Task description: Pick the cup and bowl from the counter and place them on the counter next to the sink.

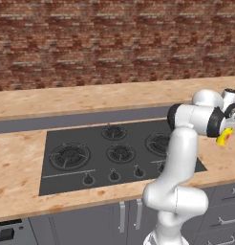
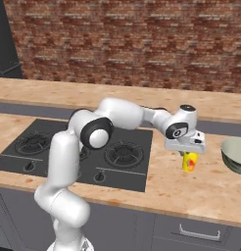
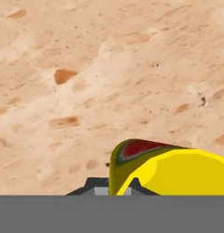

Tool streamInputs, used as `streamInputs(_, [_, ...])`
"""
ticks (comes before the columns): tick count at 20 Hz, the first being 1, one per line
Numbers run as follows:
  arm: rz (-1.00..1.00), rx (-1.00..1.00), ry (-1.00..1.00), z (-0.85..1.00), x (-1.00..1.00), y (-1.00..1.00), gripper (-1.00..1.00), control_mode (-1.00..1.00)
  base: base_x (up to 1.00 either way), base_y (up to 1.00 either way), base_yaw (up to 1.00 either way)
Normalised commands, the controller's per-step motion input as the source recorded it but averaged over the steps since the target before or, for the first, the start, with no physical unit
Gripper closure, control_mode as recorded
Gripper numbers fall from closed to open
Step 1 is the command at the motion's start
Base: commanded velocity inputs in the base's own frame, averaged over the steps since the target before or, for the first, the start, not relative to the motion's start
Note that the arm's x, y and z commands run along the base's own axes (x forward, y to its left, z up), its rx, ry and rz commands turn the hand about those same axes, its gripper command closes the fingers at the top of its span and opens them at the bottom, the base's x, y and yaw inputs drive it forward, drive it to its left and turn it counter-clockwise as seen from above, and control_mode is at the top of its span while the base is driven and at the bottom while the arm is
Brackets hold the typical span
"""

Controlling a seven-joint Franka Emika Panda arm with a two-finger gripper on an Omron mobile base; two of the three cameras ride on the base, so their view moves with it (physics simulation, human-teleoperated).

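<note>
The small yellow cup (image 2: 190, 163) is on the counter (image 2: 205, 191) just right of the stove, and my gripper (image 2: 189, 155) reaches down from above, shut on it. In the left base view the cup (image 1: 224, 137) peeks out below my hand at the right edge. In the hand view the cup (image 3: 177, 170) sits right at the fingertips (image 3: 98, 185), a reddish patch on its outside. Whether it rests on the wood or hangs just above it I cannot tell. The pale grey-green bowl (image 2: 235, 155) stands on the counter to the right of the cup, cut off by the frame edge. The sink is out of view.
A black stove top (image 1: 114, 153) with several burners and front knobs is set into the counter left of the cup. A brick wall (image 1: 114, 43) runs behind a raised wooden ledge (image 1: 90, 98). Grey cabinets with handles (image 2: 201, 234) lie below the front edge.
</note>
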Motion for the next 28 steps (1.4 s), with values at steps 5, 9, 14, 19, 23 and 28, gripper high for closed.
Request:
streamInputs(5, [0.0, 0.0, -0.1, 0.53, -0.31, 0.01, 1.0, -1.0, 0.0, 0.0, 0.0])
streamInputs(9, [0.0, 0.0, -0.1, 0.61, -0.46, 0.01, 1.0, -1.0, 0.0, 0.0, 0.0])
streamInputs(14, [0.01, 0.0, -0.07, 0.43, -0.36, 0.32, 1.0, -1.0, 0.0, 0.0, 0.0])
streamInputs(19, [0.02, -0.01, -0.05, 0.45, -0.25, 0.62, 1.0, -1.0, 0.0, 0.0, 0.0])
streamInputs(23, [0.01, -0.03, -0.04, 0.61, -0.37, 0.69, 1.0, -1.0, 0.0, 0.0, 0.0])
streamInputs(28, [0.01, -0.04, -0.02, 0.6, -0.56, 0.68, 1.0, -1.0, 0.0, 0.0, 0.0])
